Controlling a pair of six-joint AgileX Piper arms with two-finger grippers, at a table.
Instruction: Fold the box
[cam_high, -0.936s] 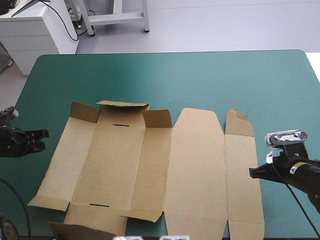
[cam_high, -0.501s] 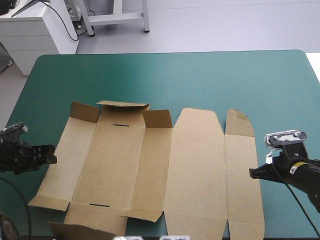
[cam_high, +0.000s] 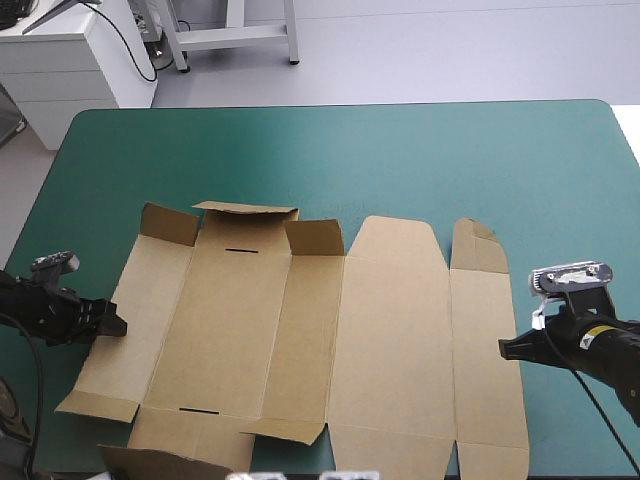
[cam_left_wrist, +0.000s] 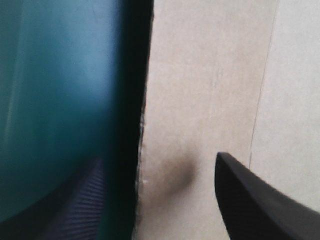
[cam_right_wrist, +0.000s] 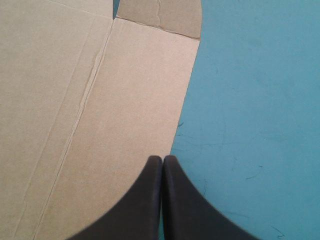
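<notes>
We list first the teal-green table cover (cam_high: 400, 160): its far half lies bare from the left edge to the right, and narrower bare strips run along each side of the sheet, while toward the near edge the board reaches the limit of what the high view shows. On it lies the box (cam_high: 390, 340), a cut sheet of brown corrugated board, spread open across the near half of the table. The left gripper (cam_high: 116, 326), with its two broad black fins, sits low at the sheet's left edge, about halfway along it. In the left wrist view its fingers stand apart, one (cam_left_wrist: 255, 210) over the board and the other on the cover side of that edge; they grasp nothing. The right gripper (cam_high: 505, 347) has its tip at the sheet's right edge, over the narrow outer strip. Its fingers (cam_right_wrist: 145, 200) are pressed together in one pointed arch, empty. As to the sheet, its left section has three short flaps standing up along the far side and smaller flaps lifted at the near corners, and two dark slots are cut in its middle panel. The wide round-ended panel and the narrow strip on the right lie flat.
</notes>
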